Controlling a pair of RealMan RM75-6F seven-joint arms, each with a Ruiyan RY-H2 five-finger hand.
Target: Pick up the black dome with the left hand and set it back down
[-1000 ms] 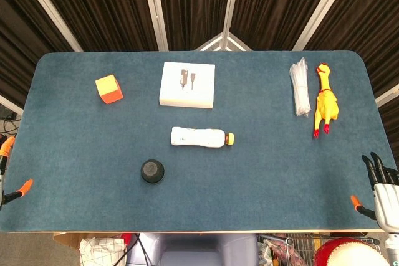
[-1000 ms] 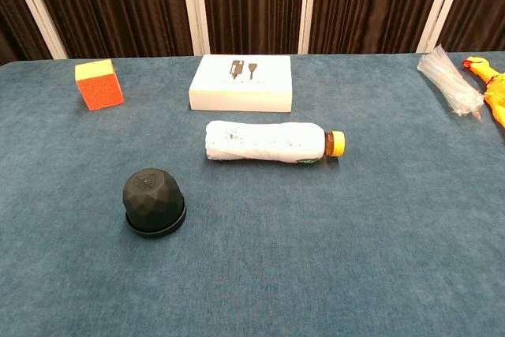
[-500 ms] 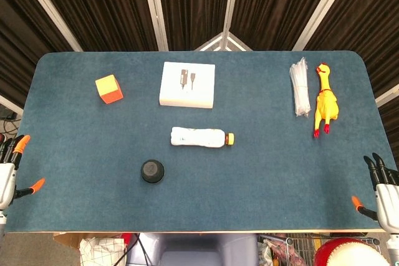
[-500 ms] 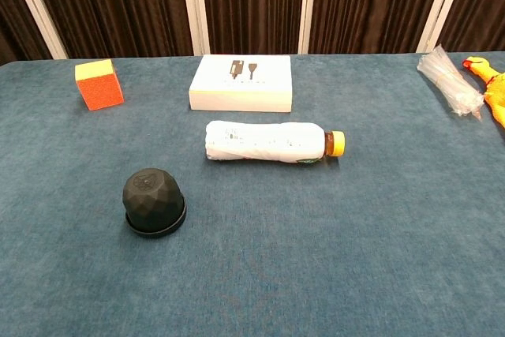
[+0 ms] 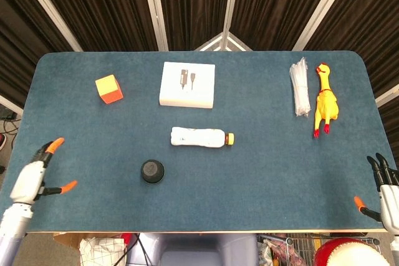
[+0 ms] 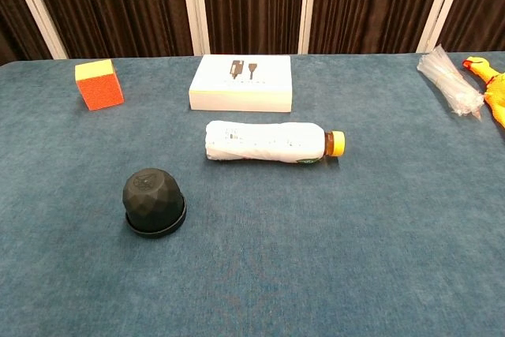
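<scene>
Moved inward over table edge: left hand [image 5: 31,177], fingers spread, empty. Right hand [image 5: 388,192] spread, empty. Black dome [image 5: 152,171] untouched; capped bottle [image 5: 201,137] lying sideways.

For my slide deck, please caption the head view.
Left hand open near the table's edge, apart from the black dome.
</scene>
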